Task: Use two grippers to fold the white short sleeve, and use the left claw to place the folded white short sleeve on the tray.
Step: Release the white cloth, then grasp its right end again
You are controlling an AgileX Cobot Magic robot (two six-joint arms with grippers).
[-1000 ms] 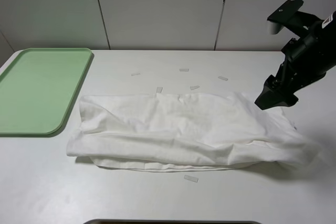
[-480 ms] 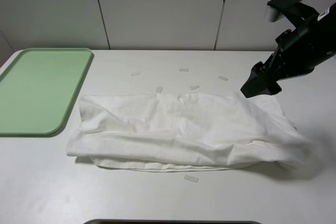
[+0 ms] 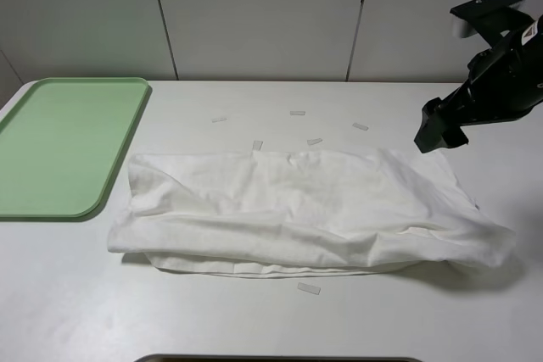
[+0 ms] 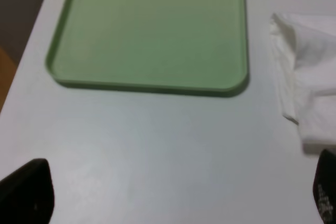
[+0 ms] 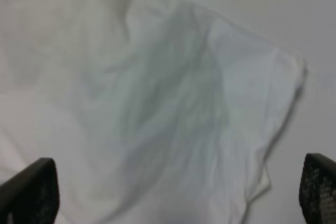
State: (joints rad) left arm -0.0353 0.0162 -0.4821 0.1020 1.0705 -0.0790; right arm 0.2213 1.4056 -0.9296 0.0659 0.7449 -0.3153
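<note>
The white short sleeve (image 3: 297, 209) lies folded into a long band across the middle of the table. The pale-green tray (image 3: 59, 146) sits bare at the far left. My right gripper (image 3: 437, 133) hangs in the air above the shirt's back right corner and does not touch it. In the right wrist view its jaws stand wide apart and empty (image 5: 172, 190) over the shirt's sleeve end (image 5: 173, 103). My left gripper (image 4: 176, 192) is open and empty over bare table, near the tray (image 4: 152, 30) and the shirt's left edge (image 4: 310, 77). The left arm is out of the exterior view.
Several small pale tape strips lie on the table behind the shirt (image 3: 297, 113), and one lies in front of it (image 3: 309, 288). A dark edge (image 3: 280, 359) shows at the table's front. The wall stands behind.
My right gripper has lifted off the shirt's right end, swung left, then moved up and back to the right. The shirt's right end still bulges up.
</note>
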